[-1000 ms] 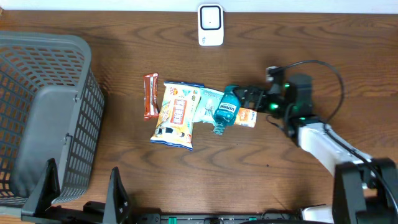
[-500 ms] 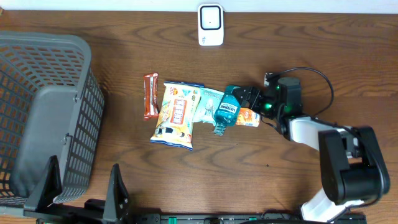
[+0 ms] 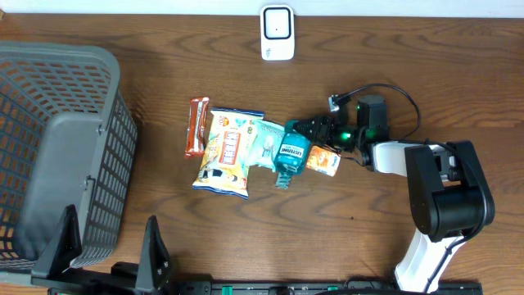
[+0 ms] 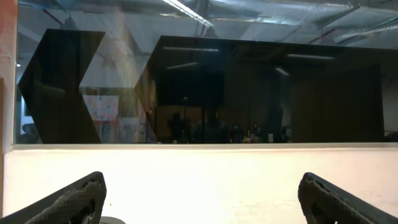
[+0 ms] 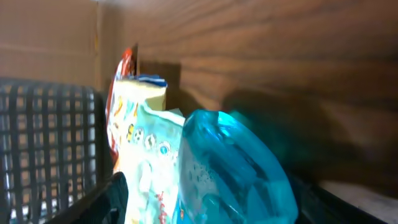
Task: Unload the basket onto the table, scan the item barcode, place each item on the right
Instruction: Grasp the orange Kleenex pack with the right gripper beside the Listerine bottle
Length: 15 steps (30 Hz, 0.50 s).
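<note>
**Right jaws straddled the mouthwash bottle, not clamped**

The teal mouthwash bottle (image 3: 290, 152) lay on its side on the wooden table (image 3: 426, 65), its cap end away from the right gripper; it rested partly over a pale pouch (image 3: 266, 138) and touched an orange packet (image 3: 326, 160); in the right wrist view the bottle (image 5: 233, 168) filled the space between the two dark fingers; the right gripper (image 3: 306, 129) stood spread apart with one finger on each side of the bottle; at the finger (image 5: 117, 194) on the picture's left a gap showed, with the pouch visible through it; whether the other finger touched the bottle could not be told.

Just beside the pouch lay a yellow snack bag (image 3: 225, 152), and beyond it a red bar (image 3: 196, 126); a white scanner (image 3: 277, 33) stood at the far edge of the table, well apart from the bottle; a grey basket (image 3: 57, 139) sat at the table's left end.

The left gripper (image 4: 202, 186) hung released, its fingers wide apart with nothing between them, facing a pale wall and dark glass.
</note>
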### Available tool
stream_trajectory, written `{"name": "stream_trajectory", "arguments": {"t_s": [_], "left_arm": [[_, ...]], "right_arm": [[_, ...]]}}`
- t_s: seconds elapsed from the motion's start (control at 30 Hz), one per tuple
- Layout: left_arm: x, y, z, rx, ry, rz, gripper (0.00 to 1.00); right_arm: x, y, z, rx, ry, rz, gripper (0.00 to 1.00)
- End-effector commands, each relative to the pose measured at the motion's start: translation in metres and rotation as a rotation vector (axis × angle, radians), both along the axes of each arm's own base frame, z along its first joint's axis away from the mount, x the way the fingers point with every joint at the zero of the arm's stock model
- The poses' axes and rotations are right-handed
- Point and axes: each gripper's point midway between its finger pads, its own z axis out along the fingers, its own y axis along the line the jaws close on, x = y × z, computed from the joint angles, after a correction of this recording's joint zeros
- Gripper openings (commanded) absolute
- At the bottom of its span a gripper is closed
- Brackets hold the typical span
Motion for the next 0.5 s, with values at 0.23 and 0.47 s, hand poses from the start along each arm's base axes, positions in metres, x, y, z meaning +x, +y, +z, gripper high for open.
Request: {"name": "stream_trajectory", "arguments": {"t_s": [0.23,0.47], "left_arm": [[0.000,-0.002,-0.002,0.003,0.002,-0.009,0.98],[0.001,-0.002,-0.002,0.002,0.003,-0.009,0.98]], "right_arm": [[-0.009,0.003,-0.028,-0.080,-0.004,0.041,0.47],[0.026,-0.006,0.025,-0.174,-0.138,0.072,0.79]]}}
